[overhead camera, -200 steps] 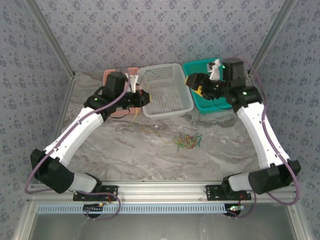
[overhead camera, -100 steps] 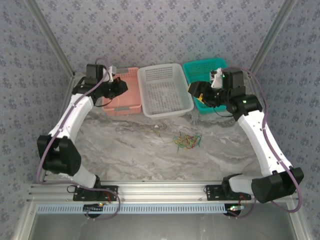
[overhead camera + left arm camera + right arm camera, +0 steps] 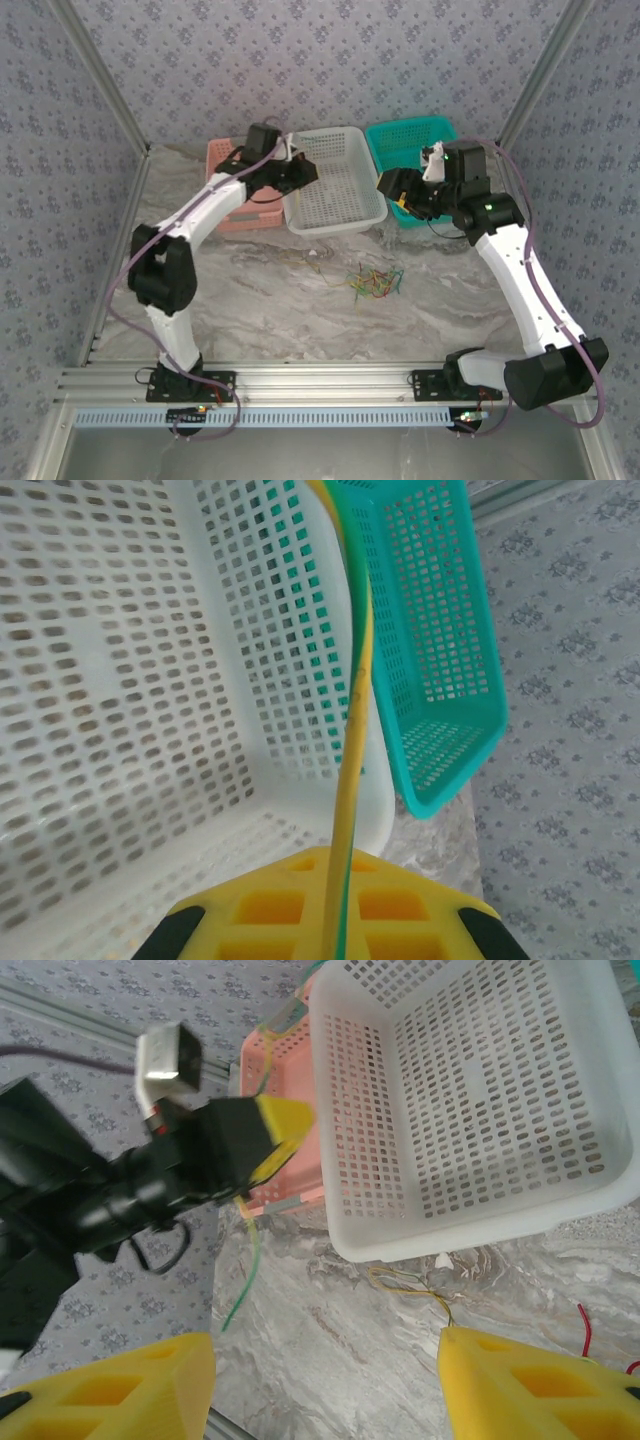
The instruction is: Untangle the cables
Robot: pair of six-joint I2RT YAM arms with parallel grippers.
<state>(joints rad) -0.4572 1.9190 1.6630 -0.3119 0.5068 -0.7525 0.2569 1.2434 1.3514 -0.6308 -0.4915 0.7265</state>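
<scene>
One yellow-green wire (image 3: 352, 730) pinched in left gripper (image 3: 303, 172) over white basket (image 3: 335, 222) rim; right gripper (image 3: 325, 1380) spread, empty. Loose cables (image 3: 375, 283) before basket: likely light, limp, snag-prone; pinch single free end.

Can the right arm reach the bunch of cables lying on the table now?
Probably yes: the right gripper is open and empty, and the bunch of cables lies on bare table nearer its base, with nothing between.

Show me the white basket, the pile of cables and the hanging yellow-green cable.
white basket (image 3: 340, 190), top external, bare floor.
pile of cables (image 3: 375, 283), top external, its middle.
yellow-green cable (image 3: 355, 730), left wrist, mid-length.
</scene>
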